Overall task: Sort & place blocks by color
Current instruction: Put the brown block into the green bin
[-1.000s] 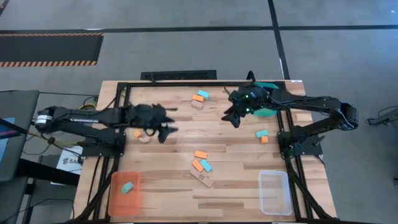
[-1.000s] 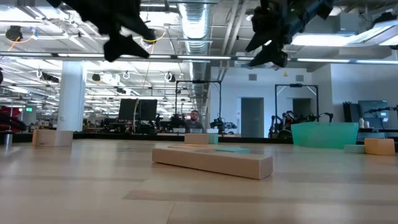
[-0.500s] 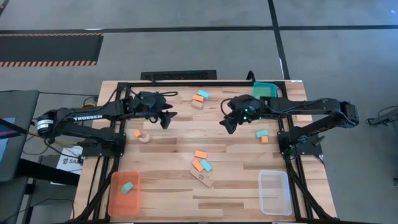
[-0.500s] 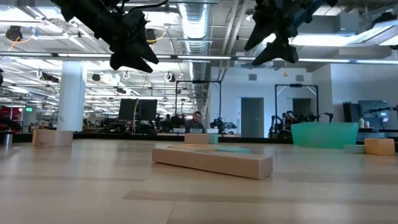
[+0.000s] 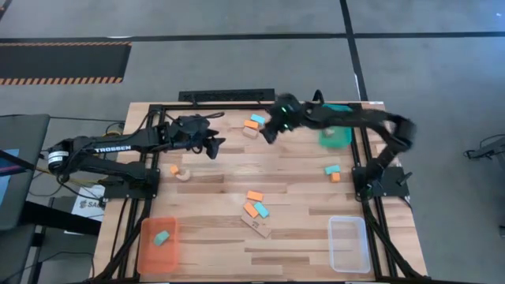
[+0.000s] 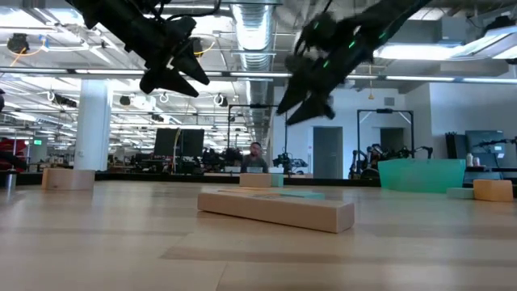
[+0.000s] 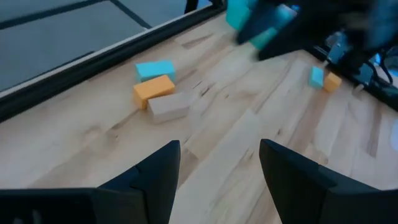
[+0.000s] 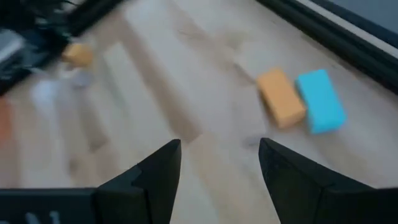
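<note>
Three blocks lie together on the table near its far edge: teal [image 5: 257,119], orange [image 5: 250,125] and tan [image 5: 250,132]. My right gripper [image 5: 268,132] hovers open just right of them, above the table [image 6: 303,101]; its wrist view shows the orange block [image 8: 281,98] and the teal block [image 8: 319,99] ahead. My left gripper [image 5: 211,146] hangs open and empty left of the group, also in the air [image 6: 174,77], and looks toward the same three blocks [image 7: 153,89]. Other blocks lie flat at centre [image 5: 254,209], right [image 5: 332,170] and left [image 5: 174,169].
An orange tray [image 5: 146,252] at the near left holds one teal block [image 5: 162,237]. A clear tray [image 5: 348,243] stands at the near right. A teal tray [image 5: 335,136] sits at the far right, partly under my right arm. A long tan block [image 6: 275,210] lies near the low camera.
My right gripper has swung toward the table's left and far edge and sunk, ending beside the three far blocks. My left gripper first moved toward the far edge, then kept still. No block has moved.
</note>
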Robot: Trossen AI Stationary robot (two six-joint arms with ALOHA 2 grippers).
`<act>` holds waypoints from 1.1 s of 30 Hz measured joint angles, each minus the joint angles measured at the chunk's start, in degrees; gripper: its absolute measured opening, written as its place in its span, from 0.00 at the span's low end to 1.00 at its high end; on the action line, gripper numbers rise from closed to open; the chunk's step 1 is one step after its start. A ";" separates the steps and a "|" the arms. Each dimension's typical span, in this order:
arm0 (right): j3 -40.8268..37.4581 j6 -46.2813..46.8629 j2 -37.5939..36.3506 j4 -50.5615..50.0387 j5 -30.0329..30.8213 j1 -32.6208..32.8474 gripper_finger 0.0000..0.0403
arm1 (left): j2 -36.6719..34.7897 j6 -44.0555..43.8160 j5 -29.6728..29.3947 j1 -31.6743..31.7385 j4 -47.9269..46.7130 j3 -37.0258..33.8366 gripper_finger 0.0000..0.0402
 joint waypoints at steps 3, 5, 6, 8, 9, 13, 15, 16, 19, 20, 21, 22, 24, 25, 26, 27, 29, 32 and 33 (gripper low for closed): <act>7.18 -4.02 8.18 -3.47 -0.98 -4.32 0.59 | 0.00 -1.80 -0.19 0.01 -0.01 0.00 0.52; 12.07 -7.05 13.05 -7.96 -1.14 -6.75 0.59 | 0.00 -2.96 -0.14 0.00 -0.28 0.00 0.52; 14.48 -8.70 15.39 -10.28 -1.45 -7.90 0.59 | 0.00 -3.75 -0.03 0.00 -0.51 0.00 0.52; 18.75 -13.25 19.34 -15.80 -2.23 -9.77 0.59 | 0.00 -5.27 -0.01 -0.05 -1.16 0.00 0.52; 20.82 -15.76 21.08 -17.84 -2.30 -10.38 0.59 | 0.00 -5.87 -0.02 -0.15 -1.51 0.00 0.52; 27.08 -23.33 25.89 -23.32 -2.83 -11.19 0.59 | 0.00 -7.14 -0.15 -0.39 -2.22 0.00 0.52; 29.27 -24.99 27.44 -24.70 -2.86 -11.12 0.59 | 0.00 -7.21 -0.14 -0.42 -2.47 0.00 0.52; 30.32 -25.39 28.02 -25.20 -2.93 -11.03 0.59 | 0.00 -7.29 -0.15 -0.42 -2.51 0.00 0.52; 31.55 -27.15 28.14 -26.71 -2.71 -11.16 0.59 | 0.00 -8.06 -0.20 -0.42 -2.59 0.00 0.52; 31.60 -27.86 28.13 -26.29 -2.55 -11.07 0.59 | 0.00 -8.14 -0.27 -0.42 -2.60 0.00 0.52; 31.60 -28.24 28.13 -26.48 -2.44 -10.92 0.59 | 0.00 -8.18 -0.57 -0.42 -2.61 0.00 0.52; 31.59 -28.33 28.13 -26.91 -2.40 -10.83 0.59 | 0.00 -8.18 -0.77 -0.44 -2.60 0.00 0.52; 31.58 -28.43 28.24 -27.63 -2.42 -10.71 0.59 | 0.00 -8.18 -1.30 -0.46 -2.60 0.00 0.52; 31.68 -28.45 28.88 -27.76 -2.49 -10.59 0.59 | 0.00 -8.18 -1.58 -0.48 -2.62 0.00 0.52; 31.75 -28.09 29.86 -27.55 -2.58 -10.55 0.58 | 0.00 -8.18 -1.67 -0.48 -2.60 0.02 0.52; 31.79 -27.73 30.74 -27.52 -2.33 -10.45 0.58 | 0.00 -8.18 -1.73 -0.48 -2.60 0.02 0.52; 32.21 -26.57 32.27 -28.24 -5.20 -11.02 0.56 | 0.00 -8.16 -2.20 -0.48 -2.60 0.02 0.52; 33.25 -25.19 32.79 -27.63 -4.19 -11.20 0.53 | -0.02 -8.18 -2.57 -0.48 -2.65 0.02 0.52; 33.84 -25.50 32.55 -26.79 -3.41 -11.16 0.52 | -0.02 -8.16 -2.57 -0.48 -2.68 0.02 0.52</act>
